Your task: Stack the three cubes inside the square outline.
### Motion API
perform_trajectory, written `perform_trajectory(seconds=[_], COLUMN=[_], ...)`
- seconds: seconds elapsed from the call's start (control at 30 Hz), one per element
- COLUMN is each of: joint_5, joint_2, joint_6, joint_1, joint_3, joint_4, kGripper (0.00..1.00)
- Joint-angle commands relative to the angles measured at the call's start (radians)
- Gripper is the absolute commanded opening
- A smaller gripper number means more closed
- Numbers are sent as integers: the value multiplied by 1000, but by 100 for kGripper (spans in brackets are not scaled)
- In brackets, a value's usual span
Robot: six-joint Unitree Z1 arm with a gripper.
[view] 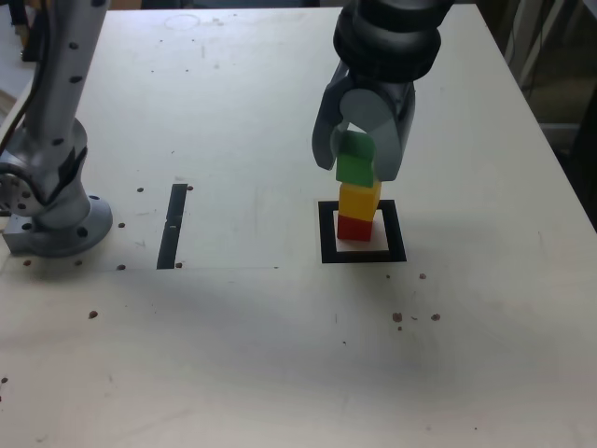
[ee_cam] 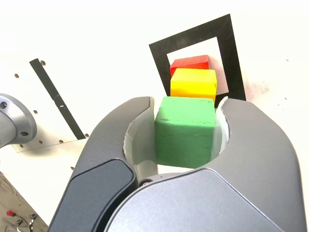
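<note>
1. Between the two jaws of my pincer [ee_cam: 186,137] sits the green cube [ee_cam: 185,137]; in the wrist view a white pad of the pincer meets each of its sides.
2. In the exterior view the green cube [view: 354,159] is at the top of the stack, directly above the yellow cube [view: 359,198]. I cannot tell whether it already rests on the yellow one or is just above it.
3. The yellow cube [ee_cam: 193,83] stands on the red cube [view: 354,227], and the red cube [ee_cam: 190,64] stands on the white centre of the square outline [view: 326,233] on the table [view: 280,355].
4. My pincer [view: 357,159] points down from above and pinches the green cube. Its jaws are only as far apart as the cube is wide.
5. The square outline [ee_cam: 159,55] lies near the middle of the table. On the exterior view's left, well apart from it, lies a narrow black strip [view: 173,226], and further left stands the grey base of my arm [view: 56,219].
</note>
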Motion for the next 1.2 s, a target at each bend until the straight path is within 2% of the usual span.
perform_trajectory(seconds=[0.0,0.53,0.63,0.77,1.03,1.17], joint_5=[-3,-12,-18,-29,-31,-25], joint_2=[3,21,24,24,23,23], joint_6=[6,24,25,26,28,28], joint_1=[7,31,33,37,38,39], joint_3=[-4,6,13,20,20,20], joint_4=[7,0,-3,-4,-6,-5], kGripper=[35,37,40,52,95,99])
